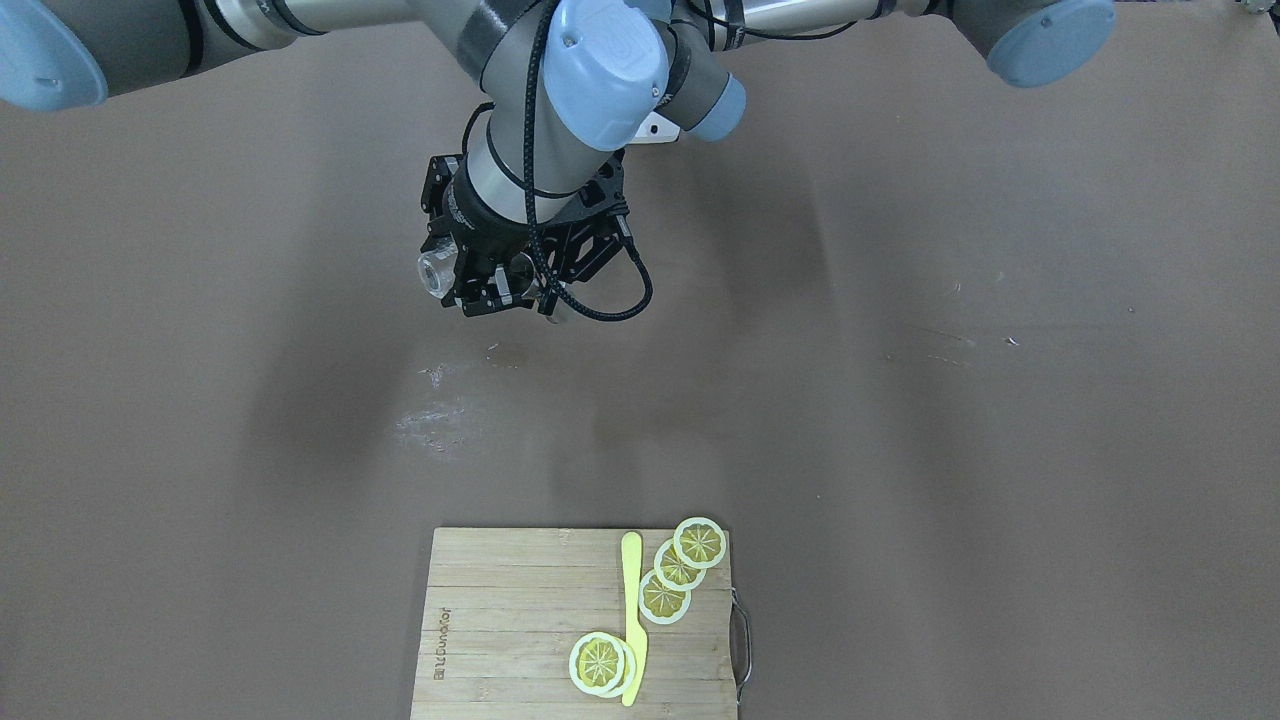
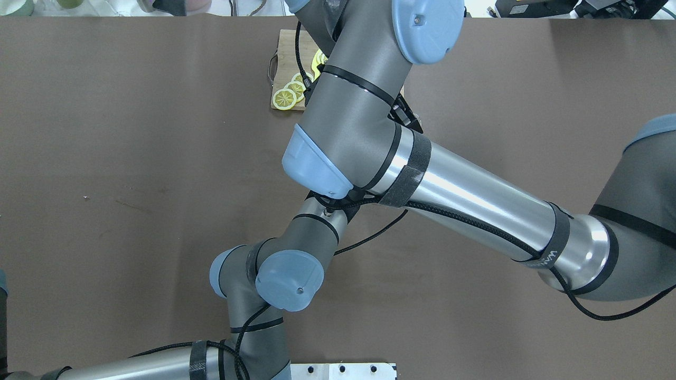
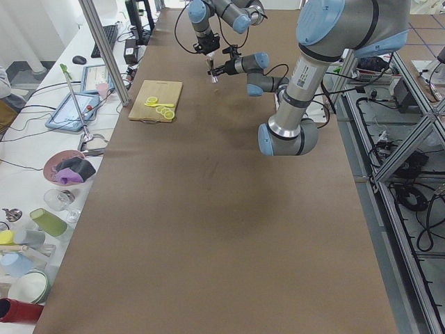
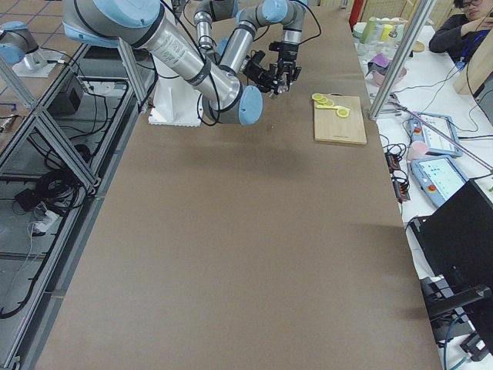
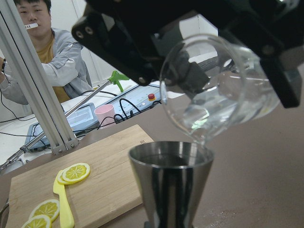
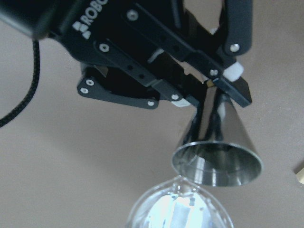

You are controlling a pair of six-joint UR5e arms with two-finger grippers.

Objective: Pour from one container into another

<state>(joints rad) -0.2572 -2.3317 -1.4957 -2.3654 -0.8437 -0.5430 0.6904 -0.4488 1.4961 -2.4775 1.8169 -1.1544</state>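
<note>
Overhead the arms hide everything, but the wrist cams show the left gripper (image 6: 209,90) clamped on the upright jigger (image 5: 171,178) and the right gripper (image 5: 223,61), fingertips cropped, clamped on the tumbler (image 5: 218,90) tipped over its rim.

A long counter (image 4: 254,262) covered in plain brown sheeting fills the room's middle, with pale scuff marks (image 1: 432,418) near its centre. A white side bench (image 3: 42,174) cluttered with tablets, cups and bowls runs along one edge, behind slanted aluminium posts (image 3: 104,52). On the opposite side, cables lie on a tiled floor (image 4: 46,200) under a metal frame. Lighting is even and bright.
</note>
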